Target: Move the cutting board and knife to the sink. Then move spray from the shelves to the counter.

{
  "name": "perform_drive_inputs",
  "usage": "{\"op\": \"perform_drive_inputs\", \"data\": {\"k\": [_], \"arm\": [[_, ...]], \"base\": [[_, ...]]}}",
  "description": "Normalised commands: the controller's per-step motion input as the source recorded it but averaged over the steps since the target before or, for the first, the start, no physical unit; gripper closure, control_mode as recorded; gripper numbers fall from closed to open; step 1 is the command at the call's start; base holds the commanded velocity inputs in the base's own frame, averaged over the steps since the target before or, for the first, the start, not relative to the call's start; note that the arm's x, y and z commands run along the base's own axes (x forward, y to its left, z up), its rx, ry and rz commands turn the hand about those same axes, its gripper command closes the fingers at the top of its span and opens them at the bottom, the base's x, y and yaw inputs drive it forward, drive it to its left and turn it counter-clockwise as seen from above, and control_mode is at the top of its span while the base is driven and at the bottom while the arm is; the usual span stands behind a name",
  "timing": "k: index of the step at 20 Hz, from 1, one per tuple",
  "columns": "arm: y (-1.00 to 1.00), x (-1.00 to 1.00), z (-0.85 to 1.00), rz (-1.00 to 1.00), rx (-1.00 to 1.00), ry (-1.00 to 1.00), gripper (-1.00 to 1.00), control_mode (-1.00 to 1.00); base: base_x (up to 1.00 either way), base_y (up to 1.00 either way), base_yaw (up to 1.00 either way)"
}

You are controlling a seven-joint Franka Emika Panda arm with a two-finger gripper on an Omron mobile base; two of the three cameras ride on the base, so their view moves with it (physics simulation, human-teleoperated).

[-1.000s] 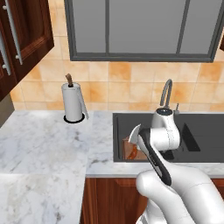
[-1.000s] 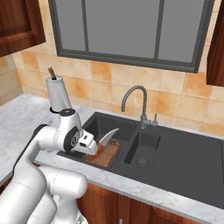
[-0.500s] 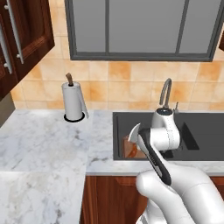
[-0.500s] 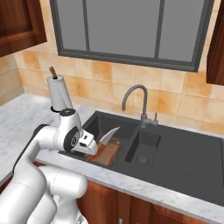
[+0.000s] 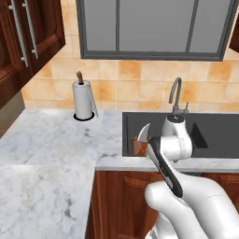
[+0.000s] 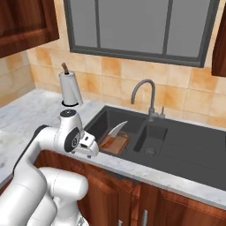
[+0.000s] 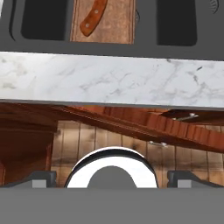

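My hand [image 7: 112, 177] is open, 2 fingertips [image 7: 41, 178] wide apart, gripping nothing. Ahead of the hand runs the marble surface [image 7: 109, 81] edge, past it the dark sink [image 7: 43, 22]. The cutting board [image 7: 105, 22] lies in the sink, straight ahead of my hand, with the knife [image 7: 93, 18] on top, handle toward me. From the right base camera the board [image 6: 114, 143] sits in the left basin, knife [image 6: 115, 130] blade tilted up. Paper towel roll [image 5: 84, 99] stands on the surface, well apart.
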Motion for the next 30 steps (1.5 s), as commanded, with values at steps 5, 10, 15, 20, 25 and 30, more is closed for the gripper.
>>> {"op": "perform_drive_inputs", "data": {"k": [5, 10, 15, 20, 25, 30], "arm": [[0.0, 0.0, 0.0, 0.0, 0.0, 0.0, -1.0, 1.0], [0.0, 0.0, 0.0, 0.0, 0.0, 0.0, -1.0, 1.0], [0.0, 0.0, 0.0, 0.0, 0.0, 0.0, -1.0, 1.0], [0.0, 0.0, 0.0, 0.0, 0.0, 0.0, -1.0, 1.0], [0.0, 0.0, 0.0, 0.0, 0.0, 0.0, -1.0, 1.0], [0.0, 0.0, 0.0, 0.0, 0.0, 0.0, -1.0, 1.0]], "base": [[-0.61, -0.35, 0.01], [-0.59, -0.36, 0.34], [-0.54, -0.33, 0.67], [-0.43, -0.25, 0.8], [-0.31, -0.15, 0.93], [-0.21, -0.06, 1.0]]}}
